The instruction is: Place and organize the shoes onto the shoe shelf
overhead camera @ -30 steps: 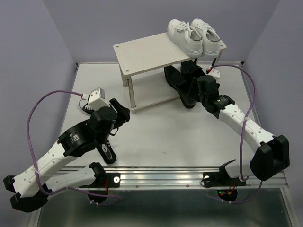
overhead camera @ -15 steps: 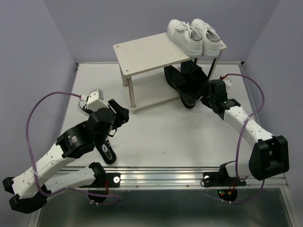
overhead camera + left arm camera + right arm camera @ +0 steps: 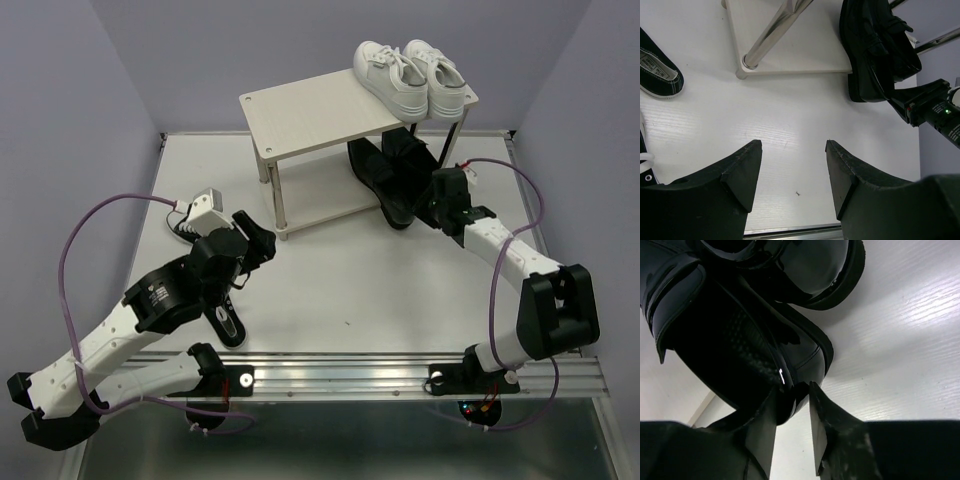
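The right claw (image 3: 793, 388) has narrowed from wide onto the heel rim of a black loafer (image 3: 740, 340) lying askew at the right end of the shelf's (image 3: 320, 115) lower board, probably to straighten it, while the left claw (image 3: 793, 144) hangs spread and empty.

Two white-and-black arms on a silver rail

The left arm (image 3: 150, 310) and right arm (image 3: 520, 265) have white shells between bulky black joint housings. A purple cable (image 3: 72, 250) loops along each, and a small white camera box (image 3: 207, 205) sits at the wrist. The left gripper (image 3: 793, 145) has matte black, wedge-shaped fingers (image 3: 740, 172). Black bases sit on the rail (image 3: 350, 375), with tiny red and green lights (image 3: 470, 408).
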